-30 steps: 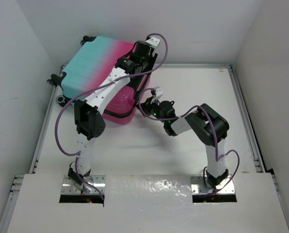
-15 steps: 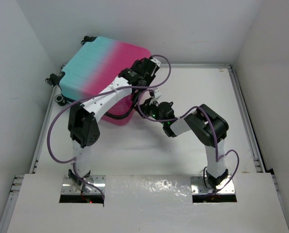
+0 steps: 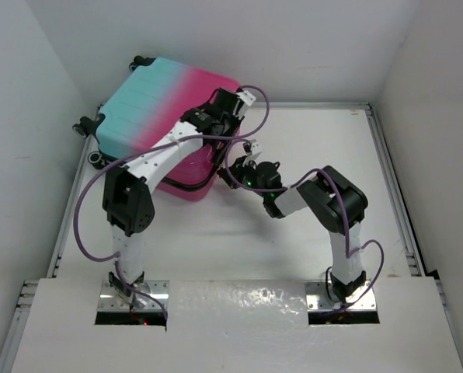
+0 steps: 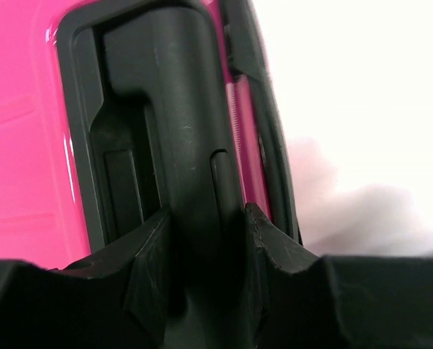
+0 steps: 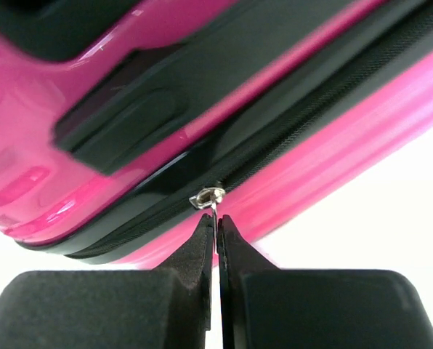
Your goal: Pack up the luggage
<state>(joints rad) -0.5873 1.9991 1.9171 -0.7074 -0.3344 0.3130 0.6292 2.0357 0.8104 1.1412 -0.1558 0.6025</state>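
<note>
The luggage [image 3: 161, 101] lies at the far left of the white worktop [image 3: 317, 148], close to the back corner. Its hard shell is blue-green at the far left end and turns pink at the end near the arms. Small black wheels [image 3: 85, 127] stick out at the blue-green end. On the pink end there is a black handle [image 4: 191, 145] set in a black dip. The left pincer [image 4: 207, 217] is clamped on this black handle, with one of its fingers [image 4: 158, 233] pressed on each side of it. Lower down on the pink side runs a dark zip [image 5: 296, 131], with pink shell above and below it. I cannot tell if the zip is done up. A little silver zip pull [image 5: 208, 196] hangs from it. The right pincer [image 5: 216, 218] is squeezed together on the thin end of the zip pull, so no gap shows between its two tips. Seen from above, the left arm reaches across the luggage to its pink end, and the right arm bends in low from the right.
</note>
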